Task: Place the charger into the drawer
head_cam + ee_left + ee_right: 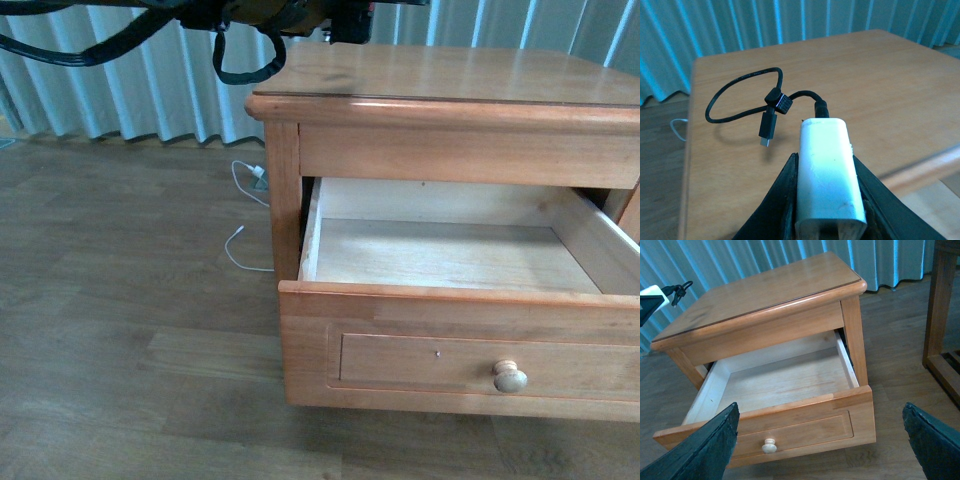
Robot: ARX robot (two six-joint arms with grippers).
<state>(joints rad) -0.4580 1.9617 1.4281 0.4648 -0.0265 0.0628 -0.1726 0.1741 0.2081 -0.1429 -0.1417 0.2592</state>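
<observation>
My left gripper (825,159) is shut on the charger (827,170), a white boxy plug with prongs towards the camera. Its short black bundled cable (742,97) hangs forward over the nightstand top (875,85). In the right wrist view the charger (651,294) shows at the far left, above the top's left end. The drawer (420,300) is pulled wide open, its pale interior bare, its round knob (509,377) on the front. My right gripper (822,440) is open and empty, out in front of the drawer (805,422).
A long thin white cable (245,215) lies on the wood floor left of the nightstand, before the pale curtain (120,90). My left arm's dark body (290,15) crosses the front view's top edge. Another wooden furniture leg (940,305) stands to the nightstand's right.
</observation>
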